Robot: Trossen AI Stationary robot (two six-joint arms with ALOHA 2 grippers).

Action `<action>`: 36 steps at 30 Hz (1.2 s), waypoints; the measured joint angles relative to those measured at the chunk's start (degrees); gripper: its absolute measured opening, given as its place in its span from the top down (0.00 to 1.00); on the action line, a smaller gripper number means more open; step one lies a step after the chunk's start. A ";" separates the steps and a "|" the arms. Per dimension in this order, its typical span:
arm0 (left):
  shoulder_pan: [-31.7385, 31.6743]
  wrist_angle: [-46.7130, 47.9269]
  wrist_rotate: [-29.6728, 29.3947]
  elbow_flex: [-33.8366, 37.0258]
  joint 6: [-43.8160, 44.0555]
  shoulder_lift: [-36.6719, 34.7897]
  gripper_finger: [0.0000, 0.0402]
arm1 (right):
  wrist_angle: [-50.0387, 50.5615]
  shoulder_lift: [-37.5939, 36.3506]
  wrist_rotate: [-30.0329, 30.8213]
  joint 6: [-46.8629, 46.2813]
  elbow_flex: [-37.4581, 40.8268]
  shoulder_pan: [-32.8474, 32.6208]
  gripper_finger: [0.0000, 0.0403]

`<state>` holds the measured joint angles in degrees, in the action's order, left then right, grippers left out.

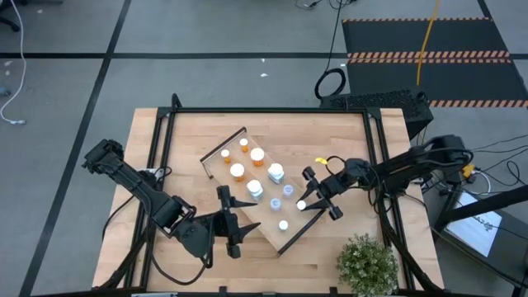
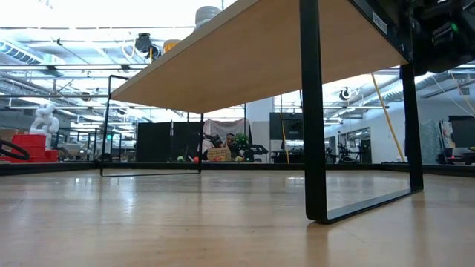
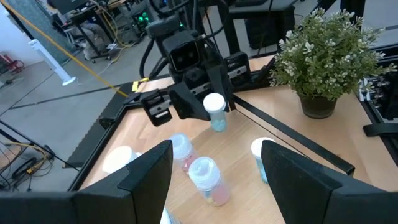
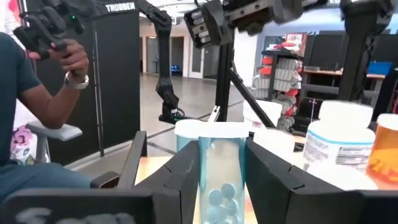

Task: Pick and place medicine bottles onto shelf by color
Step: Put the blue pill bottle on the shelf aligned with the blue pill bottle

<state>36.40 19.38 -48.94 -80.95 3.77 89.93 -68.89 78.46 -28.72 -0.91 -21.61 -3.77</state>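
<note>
The shelf (image 1: 299, 224) lies slantwise mid-table. Orange medicine bottles (image 1: 257, 156) stand on its far-left half and several pale blue ones (image 1: 255, 189) on its near-right half. In the left wrist view the blue ones (image 3: 206, 179) stand upright on their bases. My right gripper (image 1: 305, 202) hovers over the shelf's right side, shut on a pale blue bottle with a white cap (image 3: 214, 112). My left gripper (image 1: 243, 221) waits open at the shelf's near-left side, its fingers (image 3: 149, 168) holding nothing. My right gripper pinches the pale blue bottle's body (image 4: 216, 180) just under the white cap (image 4: 211, 129), one finger on each side. The fingers (image 4: 180, 174) come about level from the table's right. The bottle stands upright in the hold and seems lifted clear of the shelf.
A potted plant (image 1: 365, 262) stands at the table's near-right corner, on the near side of my right arm. A black frame (image 1: 264, 110) rings the table. A person (image 4: 37, 106) sits by the table's near side. In the low view the shelf (image 2: 245, 59) is a raised board on black legs.
</note>
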 joint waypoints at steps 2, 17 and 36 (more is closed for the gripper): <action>0.00 0.00 0.02 0.00 0.00 0.00 0.38 | -0.26 0.98 -0.01 -0.02 -0.04 0.02 0.73; 0.00 0.06 0.00 0.00 -0.02 0.00 0.38 | -1.17 -0.39 -0.06 -2.16 -0.08 0.72 0.73; -11.24 -28.14 10.70 0.63 -5.46 10.27 0.37 | -10.82 -5.42 11.32 -2.56 -0.15 -5.04 0.73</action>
<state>25.16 -8.76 -38.25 -80.31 -1.69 100.20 -79.71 73.03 -17.39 -3.47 -21.76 -8.81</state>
